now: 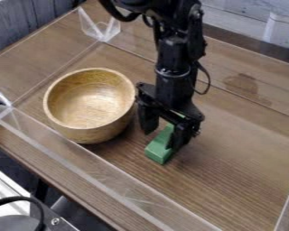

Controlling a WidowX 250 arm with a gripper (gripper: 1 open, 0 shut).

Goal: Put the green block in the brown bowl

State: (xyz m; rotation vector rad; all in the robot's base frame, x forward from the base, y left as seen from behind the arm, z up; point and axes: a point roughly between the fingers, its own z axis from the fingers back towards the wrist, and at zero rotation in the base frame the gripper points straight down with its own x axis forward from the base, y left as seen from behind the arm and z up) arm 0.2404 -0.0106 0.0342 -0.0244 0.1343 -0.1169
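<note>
A wooden tabletop (226,171) fills most of the view. A clear plastic piece (100,27), perhaps a small bracket, stands near its far edge.

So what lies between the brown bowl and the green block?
In the camera view, bare wooden tabletop, with one finger of the pincer reaching into the gap.
</note>
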